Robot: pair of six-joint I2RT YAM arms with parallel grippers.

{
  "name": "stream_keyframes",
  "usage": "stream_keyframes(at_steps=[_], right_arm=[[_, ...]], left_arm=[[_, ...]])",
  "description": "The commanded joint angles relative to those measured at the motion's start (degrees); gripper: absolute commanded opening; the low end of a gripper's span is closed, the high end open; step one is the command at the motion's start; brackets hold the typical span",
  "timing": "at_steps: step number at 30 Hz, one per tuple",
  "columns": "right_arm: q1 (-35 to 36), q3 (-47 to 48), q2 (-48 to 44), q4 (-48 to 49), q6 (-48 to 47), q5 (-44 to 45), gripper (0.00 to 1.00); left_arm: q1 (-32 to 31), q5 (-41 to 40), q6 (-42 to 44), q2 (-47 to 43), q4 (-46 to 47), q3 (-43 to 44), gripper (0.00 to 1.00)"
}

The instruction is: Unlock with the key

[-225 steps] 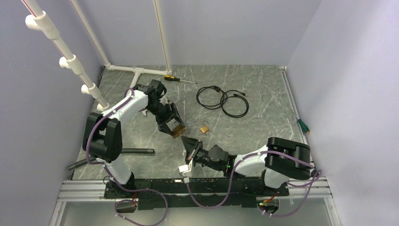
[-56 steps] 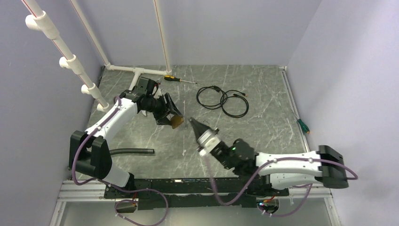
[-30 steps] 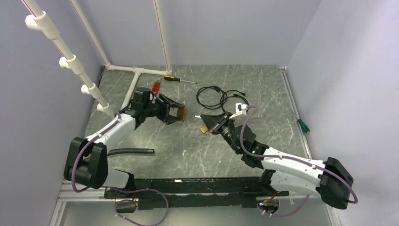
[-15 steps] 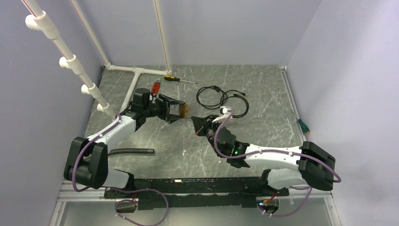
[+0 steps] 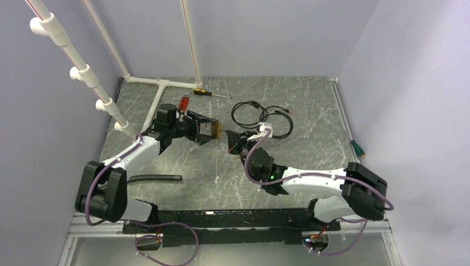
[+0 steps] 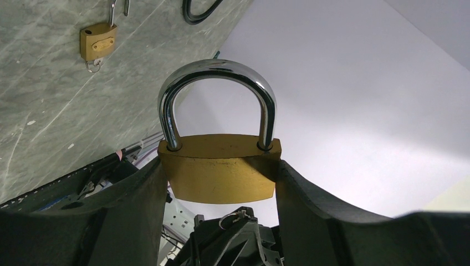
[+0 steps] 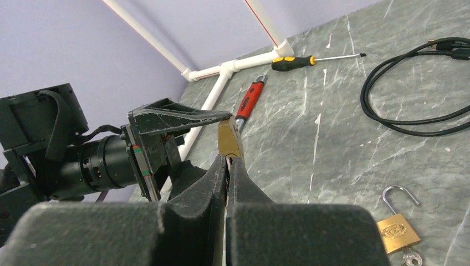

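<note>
Now: left gripper (image 5: 206,131) clamps the padlock (image 6: 220,174) by its sides, off the table (image 5: 310,111), left of centre toward the far edge. Opposite, right gripper (image 5: 235,142) pinched shut, seemingly on the key (image 6: 231,218), tip just beside lock's underside, shackle (image 6: 216,72) pointing away; keyway hidden.

Tabletop (image 5: 318,130) lies open rightward; black cable (image 5: 261,117) (looped), small padlock (image 7: 396,230) crowd right end effector (image 7: 227,165).

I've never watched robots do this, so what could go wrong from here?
The key, pinched only at the tips of the right gripper, might meet the padlock off target and twist or slip. The left gripper clamps that padlock just by its sides, so a hard push could tilt it or knock it loose.
</note>
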Motion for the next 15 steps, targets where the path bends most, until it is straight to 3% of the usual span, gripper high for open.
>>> stream_keyframes(at_steps=[1,15], right_arm=[[0.21,3.05,1.78,4.04,-2.43,1.97,0.00],[0.20,4.12,4.98,6.39,-4.06,2.57,0.00]], left_arm=[[0.05,3.17,-1.29,-0.68,6.76,1.00,0.00],[0.01,3.23,-1.27,-0.14,7.53,0.83,0.00]])
